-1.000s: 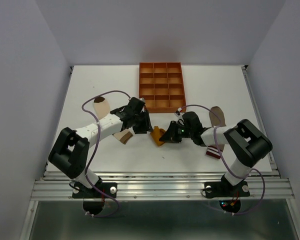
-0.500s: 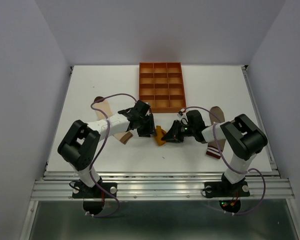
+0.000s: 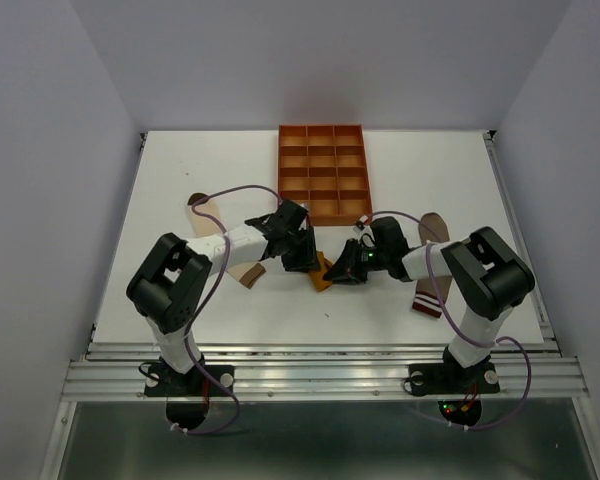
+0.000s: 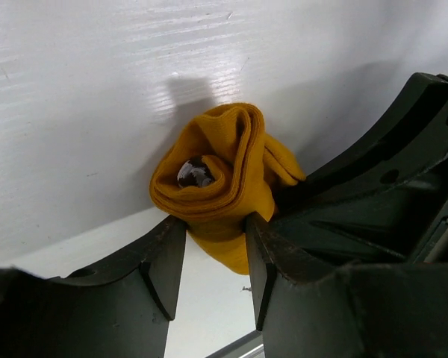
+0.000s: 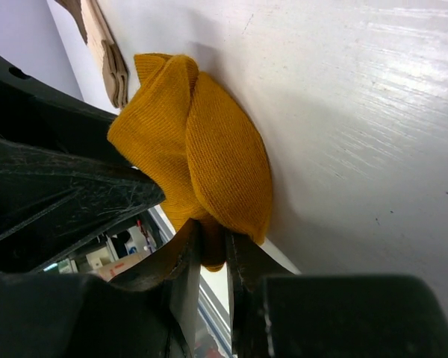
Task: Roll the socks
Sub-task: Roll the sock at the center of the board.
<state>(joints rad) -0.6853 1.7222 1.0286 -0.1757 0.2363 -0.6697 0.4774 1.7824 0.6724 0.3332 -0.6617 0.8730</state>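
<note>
Holding the yellow sock (image 3: 323, 272), coiled up, mid-tabletop (image 3: 430, 170). Pinched at one fold by the nearly closed right jaws, seemingly to anchor it; clasped across the coil by the half-spread left jaws, probably to stop unwinding.

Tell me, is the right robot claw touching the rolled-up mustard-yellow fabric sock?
Touching. The right wrist view shows the right gripper pinching an edge of the rolled mustard-yellow fabric sock between its two dark fingers.
</note>
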